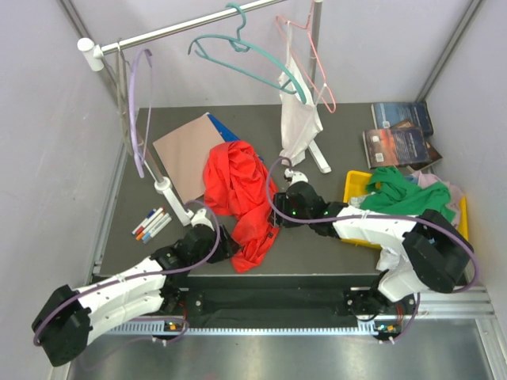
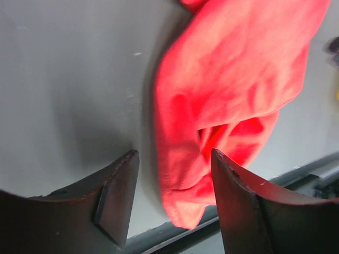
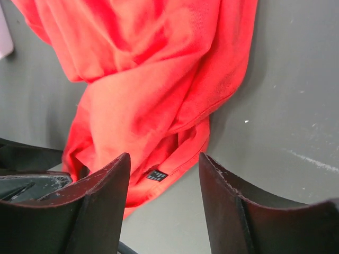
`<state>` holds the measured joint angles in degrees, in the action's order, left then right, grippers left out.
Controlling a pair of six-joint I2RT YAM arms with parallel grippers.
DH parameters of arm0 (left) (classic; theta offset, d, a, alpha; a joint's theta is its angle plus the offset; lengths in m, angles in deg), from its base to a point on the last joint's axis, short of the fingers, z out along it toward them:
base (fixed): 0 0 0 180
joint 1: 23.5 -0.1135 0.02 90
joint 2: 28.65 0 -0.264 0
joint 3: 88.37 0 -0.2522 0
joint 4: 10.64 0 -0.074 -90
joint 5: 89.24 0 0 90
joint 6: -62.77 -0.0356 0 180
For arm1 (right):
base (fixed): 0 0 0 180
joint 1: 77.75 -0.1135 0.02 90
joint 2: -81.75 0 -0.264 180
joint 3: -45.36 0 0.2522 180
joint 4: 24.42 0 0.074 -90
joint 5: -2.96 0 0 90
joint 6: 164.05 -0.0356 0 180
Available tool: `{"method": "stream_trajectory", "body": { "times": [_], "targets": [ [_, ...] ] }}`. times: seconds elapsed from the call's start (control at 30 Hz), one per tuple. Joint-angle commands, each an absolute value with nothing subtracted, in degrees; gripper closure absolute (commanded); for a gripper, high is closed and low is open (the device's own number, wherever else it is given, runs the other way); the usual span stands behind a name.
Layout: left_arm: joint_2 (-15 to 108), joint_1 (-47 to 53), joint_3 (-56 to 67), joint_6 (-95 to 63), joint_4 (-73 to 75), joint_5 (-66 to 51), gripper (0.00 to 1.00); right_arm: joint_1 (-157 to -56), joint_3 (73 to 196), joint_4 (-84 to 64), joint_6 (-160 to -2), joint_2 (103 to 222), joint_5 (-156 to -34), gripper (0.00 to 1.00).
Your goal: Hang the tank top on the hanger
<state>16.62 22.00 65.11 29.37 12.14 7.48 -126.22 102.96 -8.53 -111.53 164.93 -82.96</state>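
The left gripper (image 2: 174, 159) is hovering with its fingers spread wide, framing the lower folded end of the tank top (image 1: 238, 194) near the front edge of the table (image 1: 333, 150). The right gripper (image 3: 164, 159) is likewise gaping open and holding nothing, looking down on a hem fold carrying a small dark label (image 3: 156, 175). Between the two, the red fabric is lying bunched in a long heap. It is probably going to behave as light, limp cloth, sagging and sliding once lifted, so a pinch should be gathering a full fold, ideally at a shoulder strap, though the straps are not showing clearly in the crumple. The hanger (image 1: 245, 67) is hanging on the rail (image 1: 182, 30) behind, well apart from the tank top.
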Motion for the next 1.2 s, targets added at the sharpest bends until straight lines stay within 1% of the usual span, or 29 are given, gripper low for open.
{"method": "stream_trajectory", "body": {
  "times": [0.0,0.07,0.13,0.17,0.2,0.23,0.27,0.3,0.4,0.43,0.5,0.53,0.6,0.67,0.73,0.9,1.17],
  "targets": [
    [17.3,22.2,68.1,32.7,1.4,3.4,0.39,-125.8,101.8,-12.1,-111.9,165.2,-84.0,0.46],
    [17.6,22.2,69.1,33.8,-3.3,2.3,0.40,-125.7,101.0,-12.2,-112.3,164.9,-83.6,0.46],
    [17.8,22.2,70.5,34.4,-6.5,1.1,0.47,-125.5,100.6,-12.2,-112.3,164.5,-83.4,0.46],
    [18.3,22.2,70.7,34.0,-7.8,1.0,0.55,-125.0,100.6,-12.2,-112.1,164.5,-83.3,0.46],
    [18.5,22.1,69.9,33.4,-8.4,1.0,0.83,-124.9,100.5,-12.2,-112.1,164.5,-83.3,0.46],
    [18.5,22.1,68.9,32.7,-7.0,1.1,0.95,-124.6,100.6,-12.2,-111.8,164.5,-83.4,0.46],
    [17.6,22.2,67.6,30.8,-4.8,2.3,1.00,-124.1,100.8,-12.2,-111.6,164.4,-83.3,0.46],
    [16.7,22.1,64.3,29.6,1.5,5.7,1.00,-123.8,101.0,-12.2,-111.4,164.6,-83.5,0.47],
    [11.2,22.1,57.6,24.7,13.7,12.3,1.00,-122.6,101.9,-12.4,-110.5,165.5,-83.7,0.48],
    [8.1,22.1,56.1,22.7,17.2,17.3,1.00,-122.1,102.2,-12.2,-110.0,165.9,-83.8,0.48],
    [5.2,22.1,51.3,21.8,23.3,22.6,1.00,-121.0,102.9,-12.4,-109.6,166.3,-84.5,0.48],
    [2.1,22.1,49.9,21.6,29.7,27.3,1.00,-120.6,103.2,-12.5,-109.0,166.5,-84.7,0.48],
    [-1.2,22.1,46.9,20.7,34.2,31.7,1.00,-120.3,103.9,-12.9,-108.7,166.6,-85.6,0.47],
    [-6.0,22.1,46.5,18.4,35.8,35.0,1.00,-120.3,104.3,-14.3,-107.1,166.8,-86.8,0.46],
    [-9.6,22.1,46.5,17.5,36.4,35.7,1.00,-120.2,104.4,-16.3,-106.0,167.1,-89.3,0.44],
    [-11.3,22.1,43.2,17.6,44.6,39.9,1.00,-120.3,105.3,-18.4,-101.1,169.4,-90.0,0.40],
    [-12.9,22.1,41.9,17.1,45.1,39.9,1.00,-120.5,109.9,-23.3,-96.4,173.9,-91.5,0.39]
  ]
}}
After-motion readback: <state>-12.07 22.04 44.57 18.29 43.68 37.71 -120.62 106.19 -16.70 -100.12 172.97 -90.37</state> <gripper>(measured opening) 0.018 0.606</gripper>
